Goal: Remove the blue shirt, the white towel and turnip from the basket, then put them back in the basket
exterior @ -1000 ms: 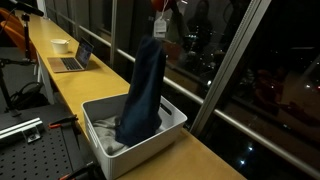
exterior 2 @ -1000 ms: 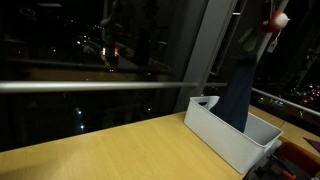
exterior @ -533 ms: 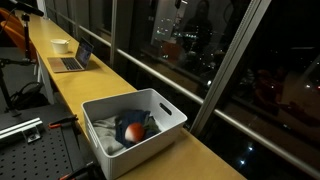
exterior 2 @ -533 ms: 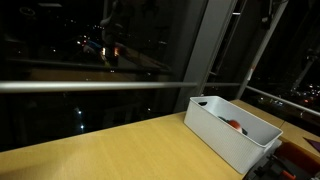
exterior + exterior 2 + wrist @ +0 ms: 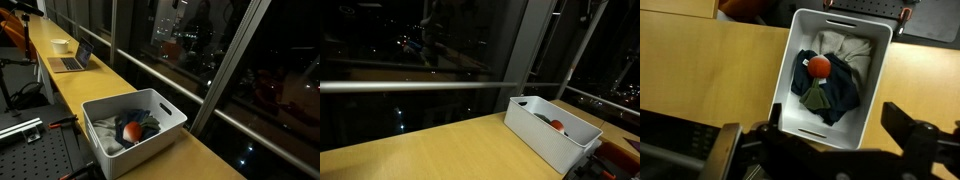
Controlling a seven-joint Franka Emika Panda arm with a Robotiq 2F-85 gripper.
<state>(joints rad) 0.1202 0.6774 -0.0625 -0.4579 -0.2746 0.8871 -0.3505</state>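
Observation:
The white basket (image 5: 170,131) (image 5: 542,140) (image 5: 788,92) stands on the wooden counter. Inside it the reddish-orange turnip (image 5: 131,129) (image 5: 558,125) (image 5: 819,66) rests on top of the crumpled blue shirt (image 5: 149,126) (image 5: 843,92). The white towel (image 5: 105,137) (image 5: 846,46) lies under and beside the shirt at one end. An olive patch of cloth (image 5: 818,98) shows on the shirt. My gripper (image 5: 816,140) hangs high above the basket, open, its two dark fingers (image 5: 903,126) spread wide with nothing between them. In both exterior views the gripper is not clearly visible.
The wooden counter (image 5: 200,155) (image 5: 710,70) runs along a large dark window (image 5: 250,70). Farther along it sit an open laptop (image 5: 72,60) and a white bowl (image 5: 60,45). A black perforated plate (image 5: 25,135) lies beside the counter.
A second ago the blue shirt hung from the shut gripper over the basket. The gripper has since opened; the shirt has dropped into the basket and now lies under the turnip.

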